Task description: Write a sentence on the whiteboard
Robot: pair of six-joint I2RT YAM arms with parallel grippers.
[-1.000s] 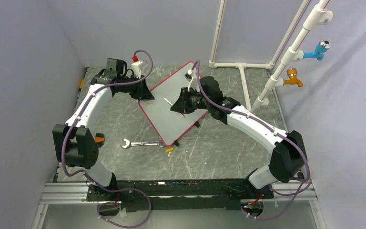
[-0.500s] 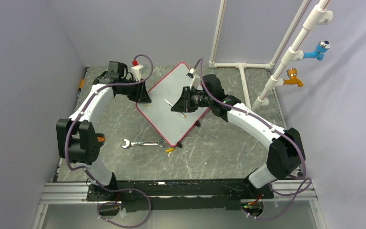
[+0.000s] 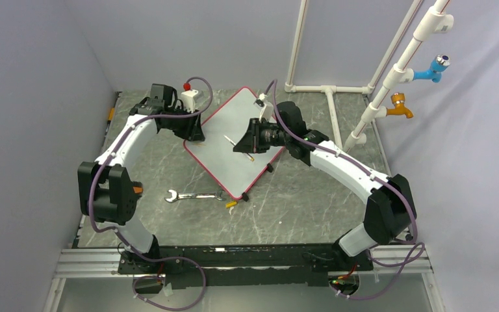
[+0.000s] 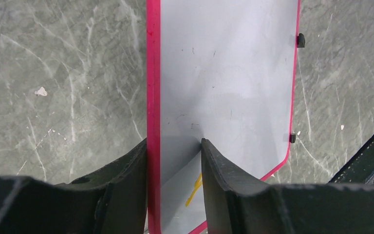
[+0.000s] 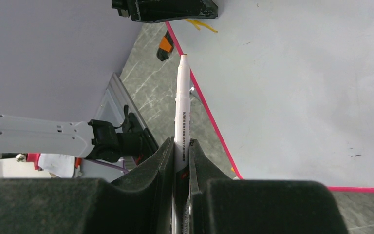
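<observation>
The whiteboard (image 3: 224, 166), white with a red-pink rim, lies at an angle on the marbled table; the left wrist view shows it as whiteboard (image 4: 224, 73). My left gripper (image 3: 195, 133) is at its left edge. In its own view the left gripper (image 4: 174, 141) is open and straddles the rim, one finger outside it and one over the white face with a gap. My right gripper (image 3: 242, 144) hovers over the board's middle, shut on a white marker (image 5: 182, 97) that is wholly over the white face. From above, the marker (image 3: 230, 140) sticks out leftward.
A silver wrench (image 3: 191, 195) and a small yellow piece (image 3: 231, 205) lie on the table near the board's front corner. A white pipe frame (image 3: 328, 91) with blue and orange taps stands at the back right. Faint yellow marks (image 4: 193, 190) show on the board.
The left jaws have opened around the board's edge. The board has swung slightly left and settled lower. The right gripper with the marker has barely moved.
</observation>
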